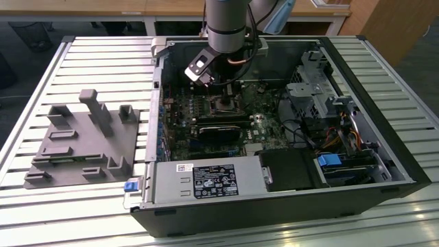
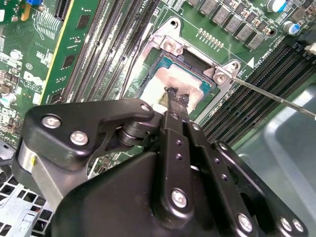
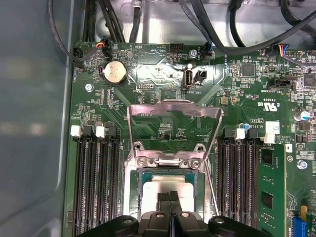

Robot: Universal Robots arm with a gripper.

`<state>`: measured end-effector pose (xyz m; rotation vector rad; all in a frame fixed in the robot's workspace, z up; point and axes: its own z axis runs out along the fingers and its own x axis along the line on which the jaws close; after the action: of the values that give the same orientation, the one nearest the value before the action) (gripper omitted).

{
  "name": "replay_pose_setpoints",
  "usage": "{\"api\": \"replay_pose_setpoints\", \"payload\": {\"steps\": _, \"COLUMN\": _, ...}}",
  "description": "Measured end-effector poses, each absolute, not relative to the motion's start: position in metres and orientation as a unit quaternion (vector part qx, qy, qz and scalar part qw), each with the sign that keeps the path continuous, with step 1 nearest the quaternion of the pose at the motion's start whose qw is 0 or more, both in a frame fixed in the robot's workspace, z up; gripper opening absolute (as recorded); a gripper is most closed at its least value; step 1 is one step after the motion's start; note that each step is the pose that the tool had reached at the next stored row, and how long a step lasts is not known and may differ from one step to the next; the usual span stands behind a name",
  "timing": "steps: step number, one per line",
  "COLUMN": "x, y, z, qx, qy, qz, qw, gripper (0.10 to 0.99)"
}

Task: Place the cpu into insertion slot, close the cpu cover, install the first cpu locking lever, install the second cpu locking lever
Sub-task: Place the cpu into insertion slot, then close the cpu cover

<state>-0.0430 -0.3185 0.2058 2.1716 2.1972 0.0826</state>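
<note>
First wrist view shows the jaws together, their tips seemingly resting on the silvery face of the chip (image 3: 159, 183), which lies flat in the socket (image 3: 131, 187), probably to press it home. Beyond, the cover (image 3: 173, 105) stands swung up, leaving the socket open for this.

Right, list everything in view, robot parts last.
computer case: one, black, open, on the table.
table: one, silver slats, under the case.
fixture block: one, grey, on the table, exterior view's left of the case.
circuit board: one, green, inside the case.
insertion slot: one, metal-rimmed, on the board.
cpu: one, silvery-grey, lying in the insertion slot.
cpu cover: one, silver, swung open off the slot.
coin battery: one, silver, on the board.
power supply: one, silver, in the case.
arm: one, grey, reaching into the case.
gripper: one, black, fingertips together over the cpu.
</note>
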Motion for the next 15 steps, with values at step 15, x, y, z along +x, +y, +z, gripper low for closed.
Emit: {"api": "replay_pose_setpoints", "payload": {"steps": 15, "x": -0.043, "y": -0.3186, "z": 0.209, "qx": 0.702, "qy": 0.711, "qz": 0.027, "qw": 0.026, "gripper": 0.106}}
